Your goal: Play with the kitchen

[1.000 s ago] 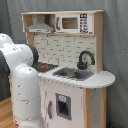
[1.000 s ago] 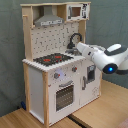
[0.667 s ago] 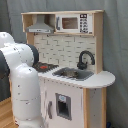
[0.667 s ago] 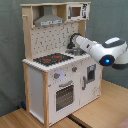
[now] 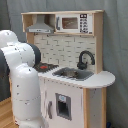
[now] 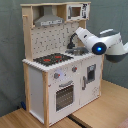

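Kitchen (image 6: 57, 75), a toy set standing on the wooden floor (image 6: 100, 112) against a grey backdrop, was reached over by the arm (image 6: 102, 46), which had been raised a little in front of the unit within the last second. Play seemed barely begun. Whether the fingers were spread or closed could not be told, as they were mostly hidden.

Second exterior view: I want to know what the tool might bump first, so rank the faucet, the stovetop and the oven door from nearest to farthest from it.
Measured from the tool:
1. Black faucet, just below it, nearest.
2. Stovetop, lower and toward the second exterior view's left.
3. Oven door, low on the front, farthest.
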`<action>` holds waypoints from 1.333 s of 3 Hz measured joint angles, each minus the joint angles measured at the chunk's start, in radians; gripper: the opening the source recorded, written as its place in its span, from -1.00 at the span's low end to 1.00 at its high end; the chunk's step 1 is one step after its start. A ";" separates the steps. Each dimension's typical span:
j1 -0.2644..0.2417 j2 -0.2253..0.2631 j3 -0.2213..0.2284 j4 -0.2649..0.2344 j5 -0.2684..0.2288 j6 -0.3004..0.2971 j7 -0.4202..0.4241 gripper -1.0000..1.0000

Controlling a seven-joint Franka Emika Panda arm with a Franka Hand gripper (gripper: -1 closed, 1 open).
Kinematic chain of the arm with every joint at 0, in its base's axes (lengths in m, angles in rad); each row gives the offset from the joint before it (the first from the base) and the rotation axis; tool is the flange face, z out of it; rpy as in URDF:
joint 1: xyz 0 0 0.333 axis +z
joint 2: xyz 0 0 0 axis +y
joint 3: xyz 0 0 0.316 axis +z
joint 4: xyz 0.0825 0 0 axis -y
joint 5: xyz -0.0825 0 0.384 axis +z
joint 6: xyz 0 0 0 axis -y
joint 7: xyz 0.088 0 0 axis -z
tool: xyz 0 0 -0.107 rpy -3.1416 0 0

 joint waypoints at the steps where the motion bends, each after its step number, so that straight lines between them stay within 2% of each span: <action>1: -0.031 0.000 -0.008 0.042 0.056 -0.001 0.097 1.00; 4: -0.098 0.000 -0.024 0.147 0.242 0.015 0.336 1.00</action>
